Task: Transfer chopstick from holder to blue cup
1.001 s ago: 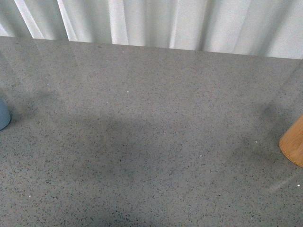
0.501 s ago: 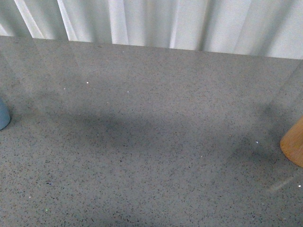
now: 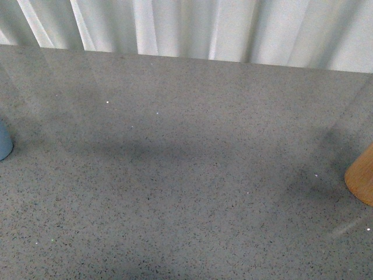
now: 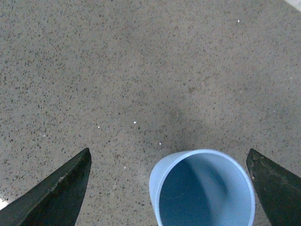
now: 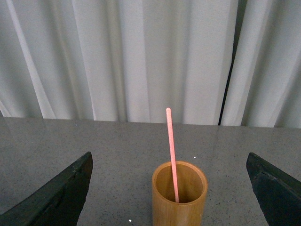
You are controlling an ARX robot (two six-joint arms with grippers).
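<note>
The light-blue cup [image 3: 3, 142] shows only as a sliver at the left edge of the front view. In the left wrist view the blue cup [image 4: 203, 190] stands upright and empty, its rim between the wide-open fingers of my left gripper [image 4: 169, 188]. The orange-brown holder [image 3: 361, 177] is cut by the right edge of the front view. In the right wrist view the holder [image 5: 179, 195] stands upright with one pinkish chopstick [image 5: 171, 150] in it, leaning slightly. My right gripper [image 5: 169, 188] is open, its fingers far apart on either side of the holder, touching nothing.
A grey speckled table [image 3: 186, 175] runs the whole width of the front view. White curtains [image 3: 192, 26] hang behind its far edge. Neither arm shows in the front view.
The soft shadow on the table's middle has drifted slightly. The cup and the holder stay where they were.
</note>
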